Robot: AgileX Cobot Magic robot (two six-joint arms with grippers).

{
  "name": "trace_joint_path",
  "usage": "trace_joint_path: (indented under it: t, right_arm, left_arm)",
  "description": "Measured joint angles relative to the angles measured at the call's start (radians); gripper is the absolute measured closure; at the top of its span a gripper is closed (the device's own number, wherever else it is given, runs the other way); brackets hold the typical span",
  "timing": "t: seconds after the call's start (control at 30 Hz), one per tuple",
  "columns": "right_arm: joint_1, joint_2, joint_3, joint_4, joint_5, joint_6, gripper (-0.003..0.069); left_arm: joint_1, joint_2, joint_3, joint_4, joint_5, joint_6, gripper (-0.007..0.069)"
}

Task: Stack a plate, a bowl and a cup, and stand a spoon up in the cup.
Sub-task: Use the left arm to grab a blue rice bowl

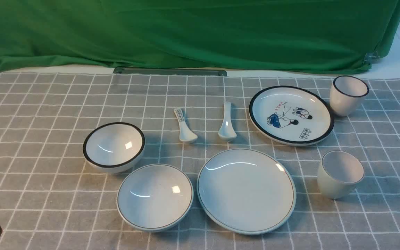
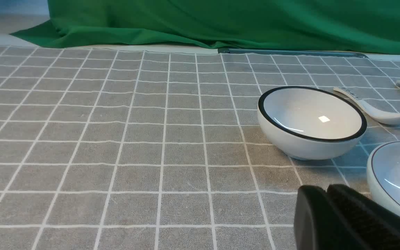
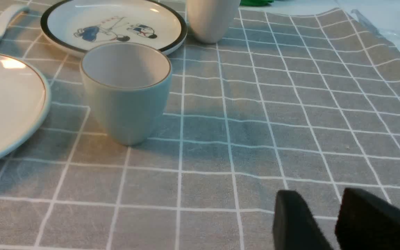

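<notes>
Lying unstacked: bowl (image 1: 155, 197) just beside plate (image 1: 246, 190); cup (image 1: 340, 174), spoon (image 1: 227, 125) apart.

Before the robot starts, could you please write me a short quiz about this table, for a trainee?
1. True or false: nothing is stacked on the plain plate yet.
2. Which lies nearer the cartoon plate? A the plain spoon; B the lettered spoon.
3. Fill in: the left claw is ____ (open or shut).
Key: 1 true; 2 A; 3 shut.
</notes>
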Motion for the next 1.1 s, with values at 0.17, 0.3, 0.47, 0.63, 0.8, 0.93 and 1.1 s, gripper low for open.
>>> trace_joint_path:
  t: [0.17, 0.3, 0.47, 0.63, 0.8, 0.93, 1.1]
  right_arm:
    - [0.000, 0.000, 0.000, 0.000, 0.000, 0.000, 0.0419]
    - [0.000, 0.000, 0.000, 0.000, 0.000, 0.000, 0.0419]
    - [0.000, 0.000, 0.000, 0.000, 0.000, 0.000, 0.0419]
    - [0.000, 0.000, 0.000, 0.000, 0.000, 0.000, 0.0419]
    - [0.000, 0.000, 0.000, 0.000, 0.000, 0.000, 0.0419]
    - [0.000, 0.000, 0.000, 0.000, 0.000, 0.000, 0.0419]
    - [0.000, 0.000, 0.000, 0.000, -0.015, 0.012, 0.0419]
  left_arm:
    - [0.000, 0.000, 0.000, 0.000, 0.000, 0.000, 0.0607]
    - [0.000, 0.000, 0.000, 0.000, 0.000, 0.000, 0.0607]
    - [0.000, 0.000, 0.000, 0.000, 0.000, 0.000, 0.0607]
    - [0.000, 0.000, 0.000, 0.019, -0.002, 0.001, 0.0607]
    - [0.000, 0.000, 0.000, 0.066, -0.104, 0.016, 0.0607]
    - [0.000, 0.000, 0.000, -0.135, -0.316, -0.091, 0.0607]
    - [0.000, 0.000, 0.000, -0.234, -0.555, -0.162, 0.0607]
